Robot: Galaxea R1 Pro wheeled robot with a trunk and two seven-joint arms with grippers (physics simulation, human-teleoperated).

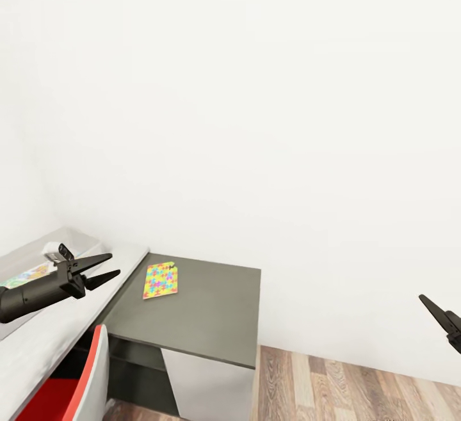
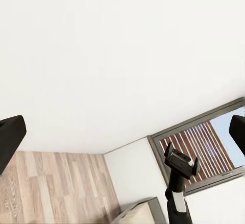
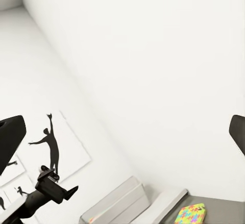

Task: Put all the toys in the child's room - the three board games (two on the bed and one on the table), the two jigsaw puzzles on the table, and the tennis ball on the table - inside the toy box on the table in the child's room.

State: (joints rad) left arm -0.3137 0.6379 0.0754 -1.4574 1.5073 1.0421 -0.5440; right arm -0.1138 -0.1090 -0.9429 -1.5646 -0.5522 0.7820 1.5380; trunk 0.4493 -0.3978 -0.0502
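One jigsaw puzzle (image 1: pixel 160 280), a flat square of bright interlocking pieces, lies on a dark grey desktop (image 1: pixel 205 312); it also shows in the right wrist view as the same puzzle (image 3: pixel 191 214). To its left runs the light table (image 1: pixel 38 341) with the pale grey toy box (image 1: pixel 80 240) on it, something colourful (image 1: pixel 29 275) lying inside. My left gripper (image 1: pixel 114 264) hovers open above the table's edge, left of the puzzle, holding nothing. My right gripper (image 1: pixel 438 312) hangs far right over the floor, its fingers (image 3: pixel 10 137) spread wide and empty.
A red and white chair (image 1: pixel 77 382) stands under the table's front edge. A blank white wall (image 1: pixel 256 120) backs the desk. Wood plank floor (image 1: pixel 358 382) lies to the right. A dark-framed window (image 2: pixel 204 147) shows in the left wrist view, silhouette wall pictures (image 3: pixel 53 150) in the right wrist view.
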